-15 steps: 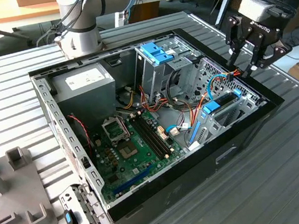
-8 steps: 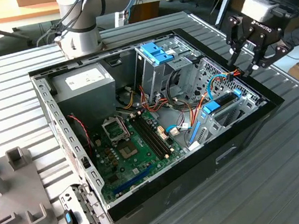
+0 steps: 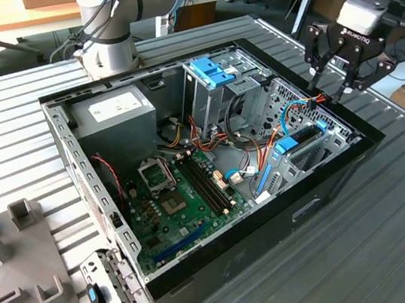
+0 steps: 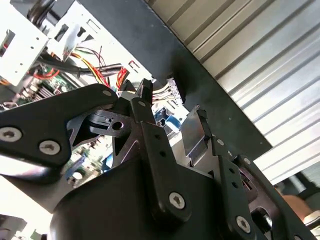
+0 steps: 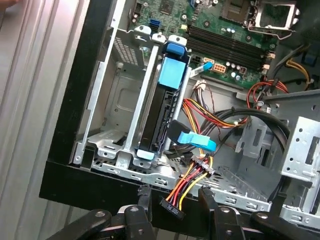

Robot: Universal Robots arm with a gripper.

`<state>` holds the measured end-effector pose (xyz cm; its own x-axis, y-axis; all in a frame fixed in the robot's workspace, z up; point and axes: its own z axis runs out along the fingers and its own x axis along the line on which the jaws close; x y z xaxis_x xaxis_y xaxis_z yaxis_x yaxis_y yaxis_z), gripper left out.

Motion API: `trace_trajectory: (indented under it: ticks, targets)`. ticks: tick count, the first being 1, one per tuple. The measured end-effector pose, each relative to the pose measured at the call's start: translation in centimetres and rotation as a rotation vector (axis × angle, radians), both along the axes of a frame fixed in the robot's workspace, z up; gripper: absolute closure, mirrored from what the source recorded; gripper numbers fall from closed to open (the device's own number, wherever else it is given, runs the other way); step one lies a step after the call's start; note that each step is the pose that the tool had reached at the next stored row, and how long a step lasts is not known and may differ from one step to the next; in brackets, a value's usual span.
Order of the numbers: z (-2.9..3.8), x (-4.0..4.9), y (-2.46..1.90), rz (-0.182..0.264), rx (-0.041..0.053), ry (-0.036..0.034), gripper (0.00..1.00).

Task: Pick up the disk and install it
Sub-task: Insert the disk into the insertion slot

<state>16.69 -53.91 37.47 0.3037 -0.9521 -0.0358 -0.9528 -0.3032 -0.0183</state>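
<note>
Disk: the disk stands on edge in the drive bay at a corner of the case. Its light-blue bracket runs along the upper edge. In the exterior view it sits toward that view's right, just inside the black wall. It looks seated, so I judge the install largely done.
Why on edge: the bay's metal rails take it as a slot takes a card, which leaves the bracket facing up within reach.
Gripper: the gripper hangs above the case's corner, jaws parted to a middling gap, holding nothing.
Why there: in the first wrist view a black power connector on red, yellow and black wires lies between the fingertips, apart from both. It is the nearest thing to the gripper.
Exterior view: gives the gripper's height above the case and the ribbed worktop.
First wrist view: looks down into the bay, giving the disk's thin edge and the loose wires beside it.
Second wrist view: looks along the fingers, with nothing clamped between them.
</note>
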Motion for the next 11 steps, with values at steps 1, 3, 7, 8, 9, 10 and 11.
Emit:
trace_trajectory:
  ticks: [1,3,7,8,9,10,11]
  targets:
    - [-0.02,0.04,0.0,0.031,0.0,0.0,0.5]
    - [-0.04,0.18,0.0,0.063,-0.0001,0.0,0.5]
    - [-0.06,0.73,0.01,0.092,-0.0001,0.0,0.5]
    - [-0.05,0.78,0.03,0.094,-0.0001,0.0,0.5]
    - [-0.06,0.78,0.03,0.094,-0.0001,0.0,0.5]
    - [-0.06,0.79,0.03,0.094,0.0,0.0,0.5]
    - [-0.06,0.78,0.04,0.094,0.0,0.0,0.5]
